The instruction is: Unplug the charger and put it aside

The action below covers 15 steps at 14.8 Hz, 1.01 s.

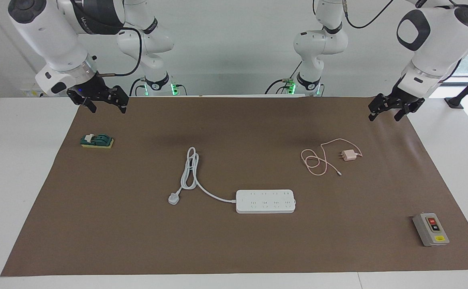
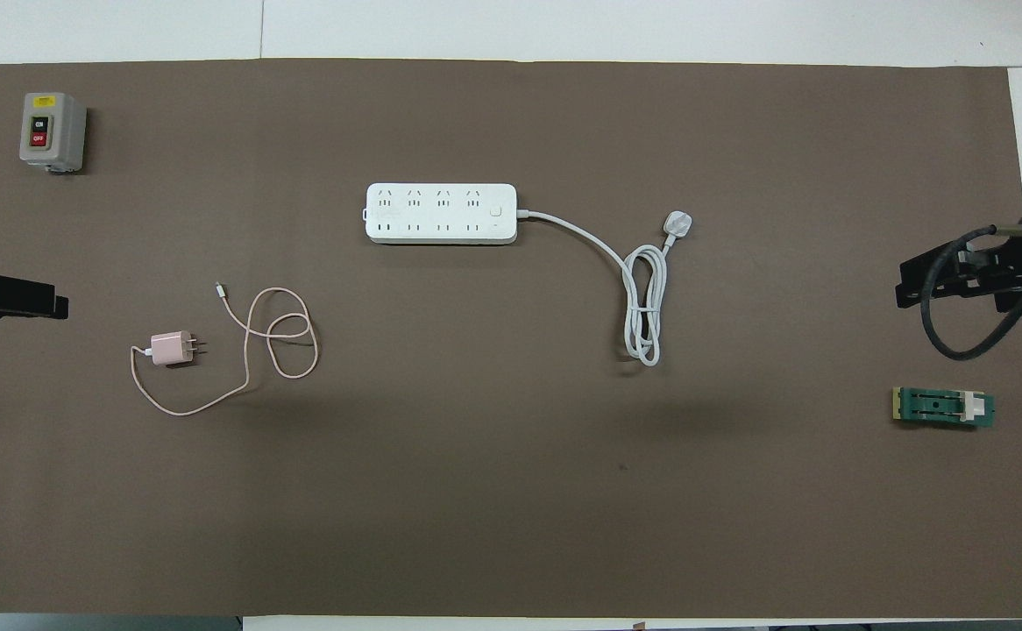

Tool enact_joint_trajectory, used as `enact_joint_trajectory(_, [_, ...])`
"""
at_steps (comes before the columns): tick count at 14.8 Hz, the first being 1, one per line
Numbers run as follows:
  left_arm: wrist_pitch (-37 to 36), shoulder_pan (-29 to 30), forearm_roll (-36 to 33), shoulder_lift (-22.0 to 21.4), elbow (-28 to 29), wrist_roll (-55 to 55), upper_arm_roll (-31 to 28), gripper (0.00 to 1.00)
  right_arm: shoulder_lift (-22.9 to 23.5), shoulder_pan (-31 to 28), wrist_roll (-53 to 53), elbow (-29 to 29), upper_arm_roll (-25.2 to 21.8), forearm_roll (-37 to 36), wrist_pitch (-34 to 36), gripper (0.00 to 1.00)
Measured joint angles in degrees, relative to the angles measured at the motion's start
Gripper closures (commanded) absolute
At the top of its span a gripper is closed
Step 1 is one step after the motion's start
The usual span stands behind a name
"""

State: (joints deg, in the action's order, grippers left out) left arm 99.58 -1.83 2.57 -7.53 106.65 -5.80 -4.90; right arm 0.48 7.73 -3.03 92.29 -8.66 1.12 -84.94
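Observation:
The pale-pink charger [image 1: 349,155] lies on its side on the brown mat, prongs free, not in any socket. It is nearer to the robots than the white power strip [image 1: 265,201] and toward the left arm's end. Its thin pink cable [image 1: 314,160] loops beside it. In the overhead view the charger [image 2: 171,348] and power strip [image 2: 441,213] lie well apart. My left gripper [image 1: 384,116] hangs open and empty over the mat's edge at the left arm's end, also in the overhead view [image 2: 38,302]. My right gripper [image 1: 108,109] hangs open and empty at the right arm's end [image 2: 914,289].
The strip's thick white cord ends in a three-pin plug [image 1: 173,198] lying loose on the mat. A grey on/off switch box [image 1: 430,229] stands far from the robots at the left arm's end. A green knife switch [image 1: 96,141] lies under the right gripper's area.

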Motion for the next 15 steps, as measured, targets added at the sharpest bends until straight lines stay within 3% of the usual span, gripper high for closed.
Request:
enact_joint_trajectory(5, [-9.65,-0.20,-1.23,-0.63,-8.21,6.01,3.52,0.00,0.00,-1.10,0.00,0.62,-0.06,-0.82,-2.11,0.00])
enact_joint_trajectory(15, [-9.14,-2.49,-1.27,0.95,-9.03,7.25,5.15,0.00,-0.08,-2.15,0.00,0.55,-2.05,-0.85,-2.31,0.00])
